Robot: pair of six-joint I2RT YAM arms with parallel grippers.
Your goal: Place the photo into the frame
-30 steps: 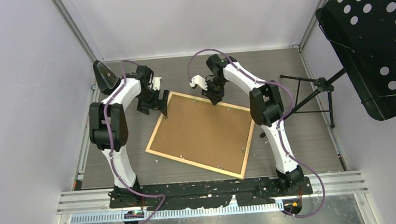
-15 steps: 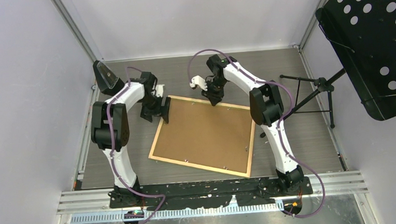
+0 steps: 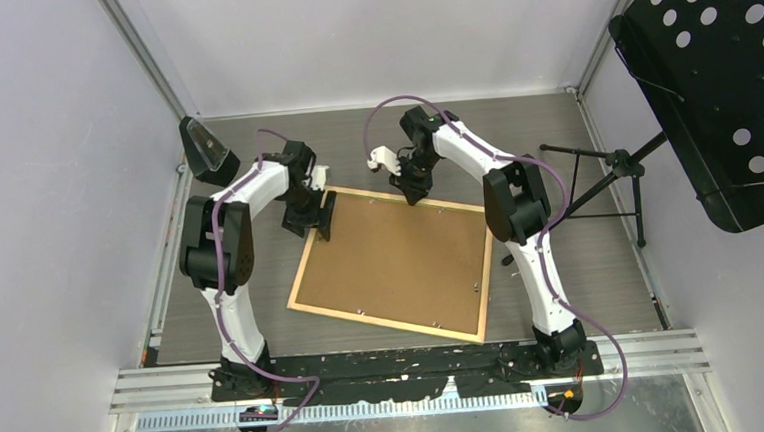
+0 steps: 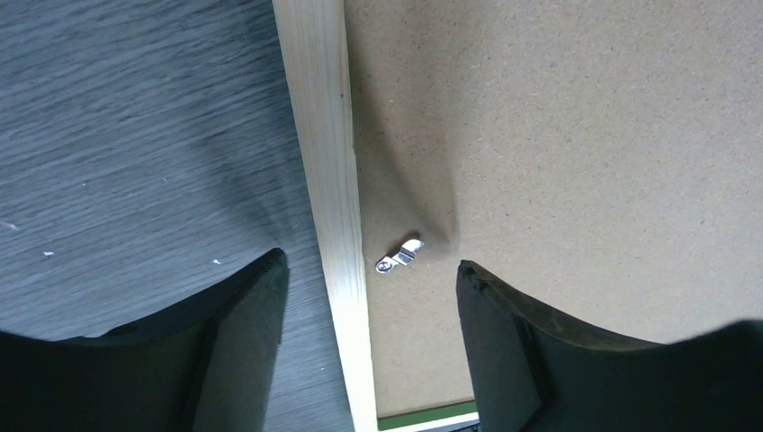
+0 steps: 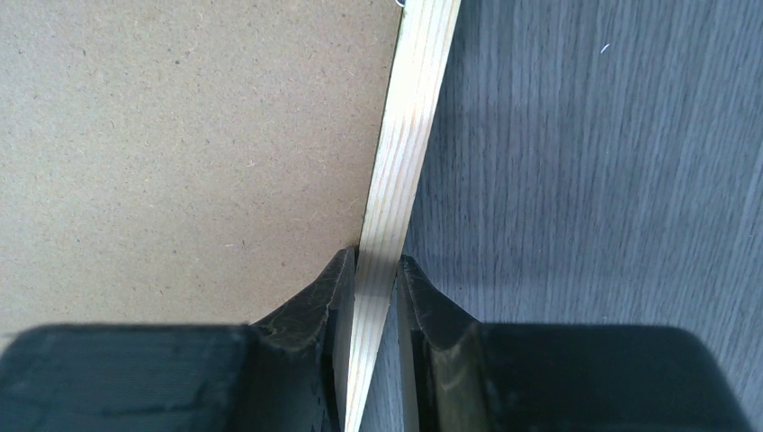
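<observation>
Change: Since a second ago the frame has swung flat on the worktop. Its near rail sat more askew then and is now closer to square with the arm bases. The left pincer has come in from just outside the frame's far-left corner to over that corner, and its jaws have narrowed. The right pincer has kept its place on the frame's far rail.
Frame position: It lies flat between the two arms, back side up, with the brown backing sheet filling it. A sliver of the green front shows at its edge in the left wrist view.
Frame axis: The long sides appear to run left to right, the right end a little nearer the bases.
Left pincer: Its jaws stand apart, one either side of the frame's left rail, touching neither the rail nor the sheet.
Right pincer: It is clamped on the frame's far rail, one finger on each side.
Count: One frame, one backing sheet, two pincers. One metal clip sits beside the left rail; the other clips are too small to count.
Beyond the frame's right side: One black music stand.
</observation>
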